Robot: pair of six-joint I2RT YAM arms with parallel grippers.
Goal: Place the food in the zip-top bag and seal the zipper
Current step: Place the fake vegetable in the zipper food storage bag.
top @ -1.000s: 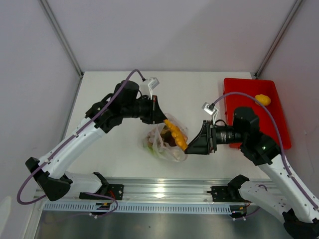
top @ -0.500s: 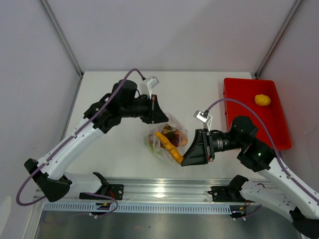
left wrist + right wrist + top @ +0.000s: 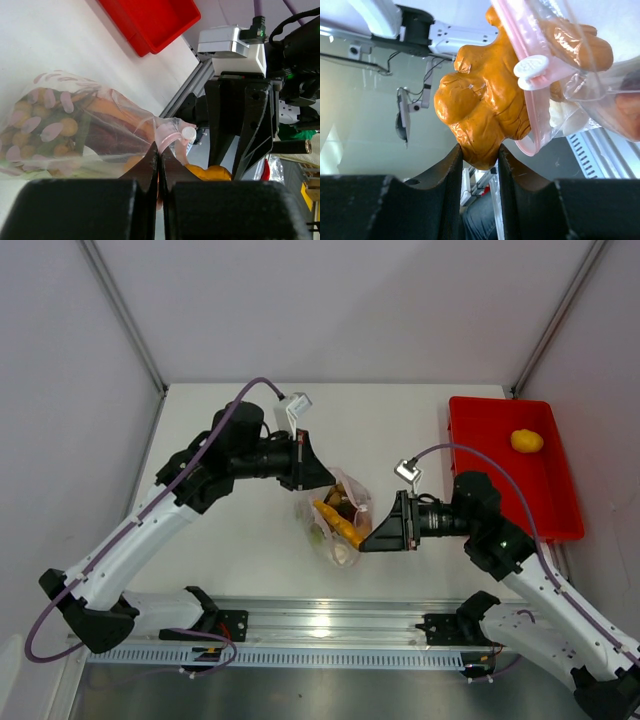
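My left pincer (image 3: 159,161) is pressed together on the rim of the bag (image 3: 75,125). My right pincer (image 3: 480,152) pinches an orange lump (image 3: 480,100) just ahead of its tips, against the zipper (image 3: 512,35). If I push off-line, I reckon the lump snags that rim and drags it from the left pincer.

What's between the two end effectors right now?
The zip-top bag, pinched at its edge by the left end effector, and the knobbly orange toy food that the right end effector grips at its mouth. The top external view shows it.
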